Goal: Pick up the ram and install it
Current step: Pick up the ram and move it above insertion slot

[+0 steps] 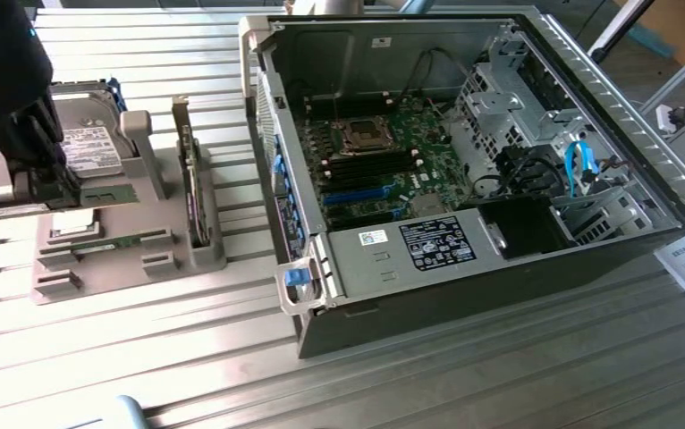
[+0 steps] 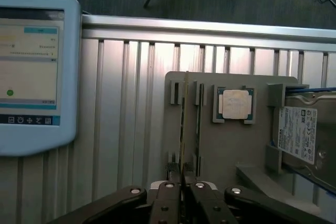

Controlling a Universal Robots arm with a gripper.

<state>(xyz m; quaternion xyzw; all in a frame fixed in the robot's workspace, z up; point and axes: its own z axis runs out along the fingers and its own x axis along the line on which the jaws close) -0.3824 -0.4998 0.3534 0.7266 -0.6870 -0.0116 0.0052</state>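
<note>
Pincer (image 2: 184,184) clenched on ram (image 2: 183,129) edge, at grey holder (image 2: 231,150); computer case (image 1: 462,161) at three o'clock, exterior view. Risk: thin grip, may pivot and snag the holder.

A: Room between grey holder (image 1: 116,264) and computer case (image 1: 438,304)?
B: A bare strip of slatted table (image 1: 232,259) is recorded between them; the upright card (image 1: 188,179) stands along the holder's edge on that side.
A: Around the gripper (image 2: 182,195)?
B: The ram (image 2: 183,129) is pinched edge-on; slot posts (image 2: 176,92) are seen just beside it, the hard drive (image 2: 299,135) farther off, a screen unit (image 2: 31,77) well apart on the other side.
A: Inside the case?
B: Open from above; the board (image 1: 378,134) is hemmed by a drive cage (image 1: 498,98) and cables (image 1: 575,165).
</note>
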